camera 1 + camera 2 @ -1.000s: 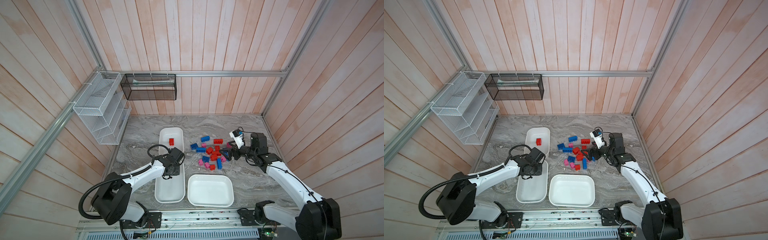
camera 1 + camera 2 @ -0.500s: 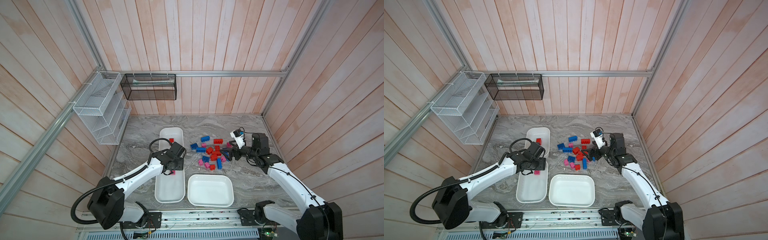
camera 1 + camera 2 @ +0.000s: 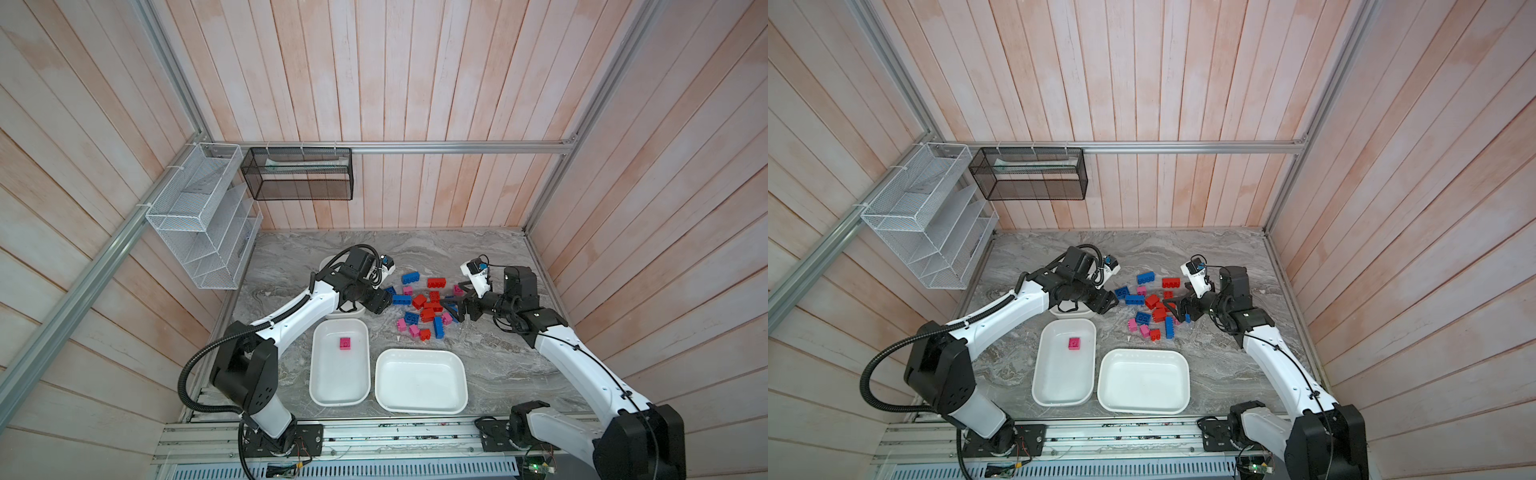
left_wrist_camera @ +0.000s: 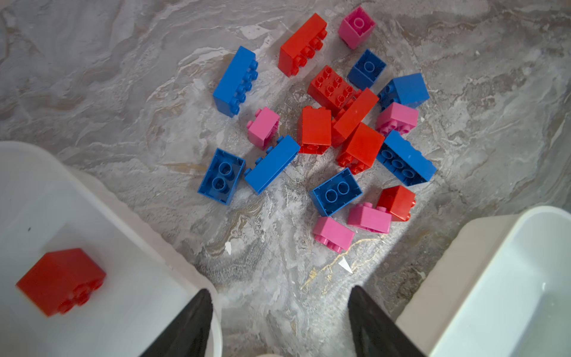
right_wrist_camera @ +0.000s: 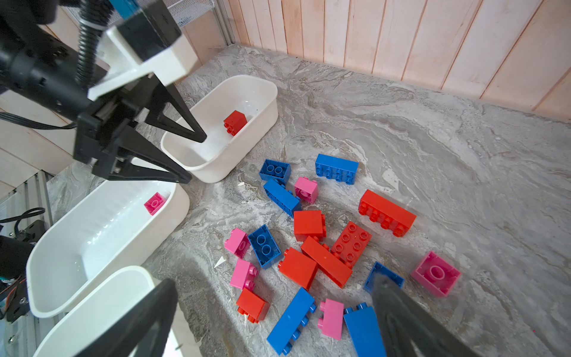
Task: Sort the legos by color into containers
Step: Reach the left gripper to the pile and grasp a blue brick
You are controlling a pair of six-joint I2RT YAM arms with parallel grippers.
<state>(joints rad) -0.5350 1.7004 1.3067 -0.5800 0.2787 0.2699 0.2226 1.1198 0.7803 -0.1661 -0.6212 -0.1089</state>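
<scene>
Left gripper: the left gripper (image 3: 384,306) hangs over the marble tabletop (image 3: 490,365) at the left edge of the brick pile, jaws spread apart with nothing between them; in the right wrist view (image 5: 194,156) its two black fingers (image 5: 173,123) straddle the near corner of the far tub.
Right gripper: the right gripper (image 3: 451,305) sits at the right edge of the pile, jaws wide and empty; in its own wrist view one finger (image 5: 401,312) stands over a small blue brick (image 5: 383,276), though whether it touches is hard to tell.
Loose legos: red, blue and pink bricks (image 3: 424,307) lie clustered on the tabletop between the two grippers, some leaning on each other.
Nearest to left gripper: a blue square brick (image 4: 221,176) and a blue oblong brick (image 4: 272,163) lie just ahead of the open jaws, apart from them.
Far tub: a white tub (image 5: 228,129), mostly hidden under the left arm in both top views, holds one red brick (image 5: 234,122).
Middle tub: the white tub (image 3: 338,395) in front of the left arm holds one pink brick (image 3: 345,343).
Near tub: the white tub (image 3: 419,409) beside it holds nothing.
Walls: a white wire-mesh rack (image 3: 199,220) and a black mesh basket (image 3: 297,178) hang well apart from the work.
</scene>
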